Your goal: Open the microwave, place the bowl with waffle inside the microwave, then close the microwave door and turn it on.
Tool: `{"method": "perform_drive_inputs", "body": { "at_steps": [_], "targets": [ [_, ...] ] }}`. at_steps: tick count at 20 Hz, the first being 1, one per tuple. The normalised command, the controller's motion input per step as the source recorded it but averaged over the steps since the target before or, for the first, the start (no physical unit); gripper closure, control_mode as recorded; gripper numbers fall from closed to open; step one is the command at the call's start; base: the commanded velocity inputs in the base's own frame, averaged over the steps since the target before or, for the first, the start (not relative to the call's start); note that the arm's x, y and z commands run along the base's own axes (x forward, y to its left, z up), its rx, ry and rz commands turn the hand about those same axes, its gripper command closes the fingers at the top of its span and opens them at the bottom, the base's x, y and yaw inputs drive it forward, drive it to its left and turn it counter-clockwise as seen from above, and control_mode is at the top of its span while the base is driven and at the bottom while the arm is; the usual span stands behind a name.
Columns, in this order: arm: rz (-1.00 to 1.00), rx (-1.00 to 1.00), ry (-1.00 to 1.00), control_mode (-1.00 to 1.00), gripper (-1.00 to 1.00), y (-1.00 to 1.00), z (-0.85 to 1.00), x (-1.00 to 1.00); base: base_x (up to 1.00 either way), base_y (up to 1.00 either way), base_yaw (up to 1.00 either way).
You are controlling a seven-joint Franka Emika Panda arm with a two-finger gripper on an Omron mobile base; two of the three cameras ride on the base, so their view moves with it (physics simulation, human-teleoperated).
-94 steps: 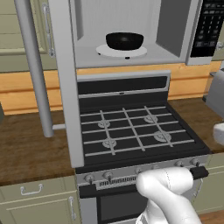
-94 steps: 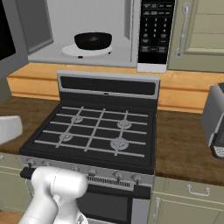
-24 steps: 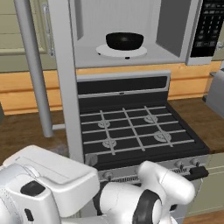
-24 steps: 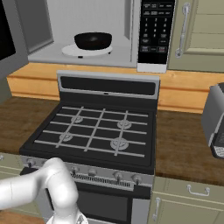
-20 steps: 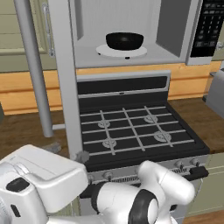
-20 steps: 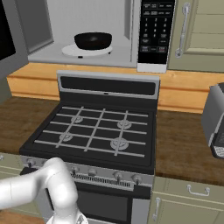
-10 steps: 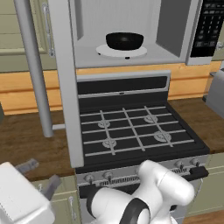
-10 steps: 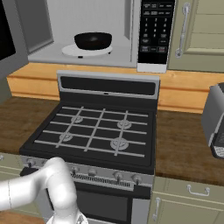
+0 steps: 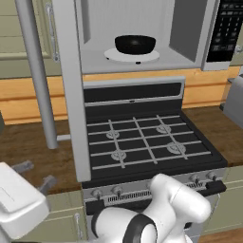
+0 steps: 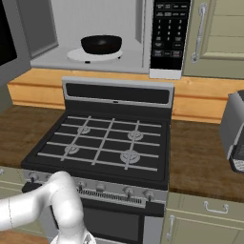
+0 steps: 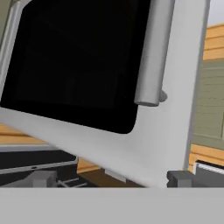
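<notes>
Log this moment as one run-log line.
door: swung open | bowl: on turntable inside microwave | hand: open, empty, low at left of stove | next: close door

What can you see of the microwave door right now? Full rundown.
The microwave door stands swung wide open, hinged at the left of the cavity, seen nearly edge-on from the left base camera. It looks like silver-grey metal framing a large black glass window with rounded corners. A long grey tubular bar handle runs along its free side on short standoffs. In the hand view the door looms close and tilted, and the handle's lower end shows. Nothing touches it.
</notes>
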Motion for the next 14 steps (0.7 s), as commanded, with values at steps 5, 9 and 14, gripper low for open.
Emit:
{"method": "perform_drive_inputs", "body": {
  "at_steps": [5, 9, 14],
  "targets": [
    [0.0, -0.08, -0.02, -1.0, -1.0, -0.1, -0.11, 0.39, 0.0, 0.0, 0.0],
    [0.0, -0.09, -0.04, -1.0, -1.0, -0.24, -0.18, 0.14, 0.0, 0.0, 0.0],
    [0.0, -0.05, -0.12, -1.0, -1.0, -0.38, -0.05, 0.0, 0.0, 0.0, 0.0]
  ]
}}
